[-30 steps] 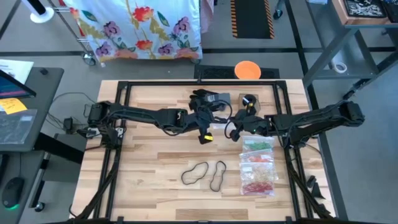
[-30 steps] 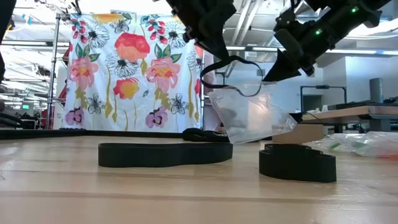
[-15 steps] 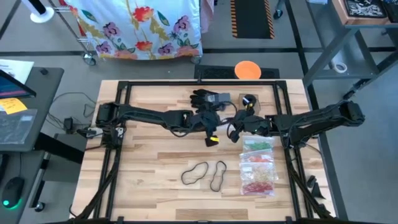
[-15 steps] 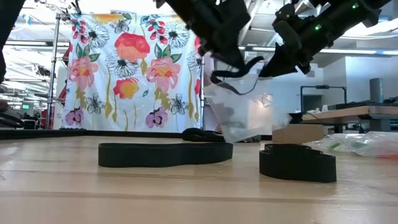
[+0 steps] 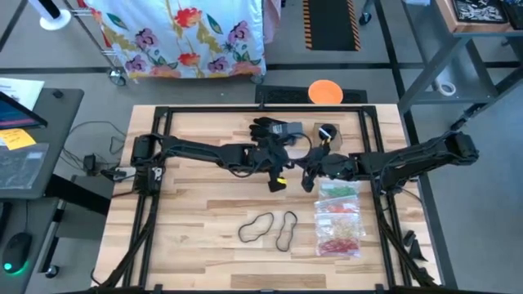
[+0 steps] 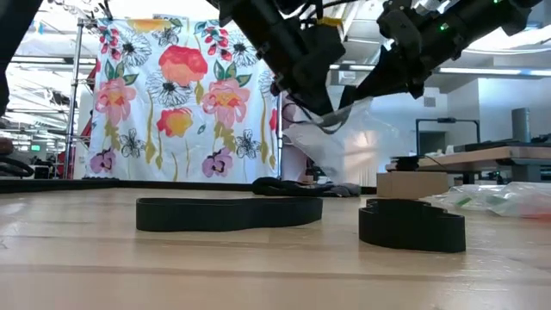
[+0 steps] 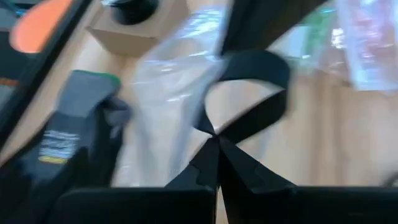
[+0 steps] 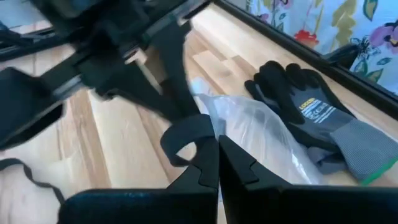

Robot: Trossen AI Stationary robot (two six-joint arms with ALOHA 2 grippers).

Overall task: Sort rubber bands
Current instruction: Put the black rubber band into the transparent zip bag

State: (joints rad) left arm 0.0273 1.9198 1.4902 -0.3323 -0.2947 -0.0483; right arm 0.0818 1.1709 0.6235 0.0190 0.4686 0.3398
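The left hand (image 5: 279, 175), near the centre of the high view, is clenched on a black band (image 7: 249, 93), a wide dark loop hanging from its closed fingertips. Just to its right, the right hand (image 5: 308, 175) is clenched on the edge of a clear bag (image 6: 340, 146), holding it off the table (image 5: 196, 220); the loop sits at or in the bag's mouth, though which cannot be told. Behind them, toward the top of the frame, lie a black glove (image 5: 265, 128) and a small cardboard box (image 6: 411, 184). Two more black bands (image 5: 270, 227) lie loose below centre. At lower right, three filled bags (image 5: 338, 216) hold green, orange and red bands in turn. Judging from this, the coloured bands look sorted already; the black ones remain, with one being bagged and two waiting on the table.
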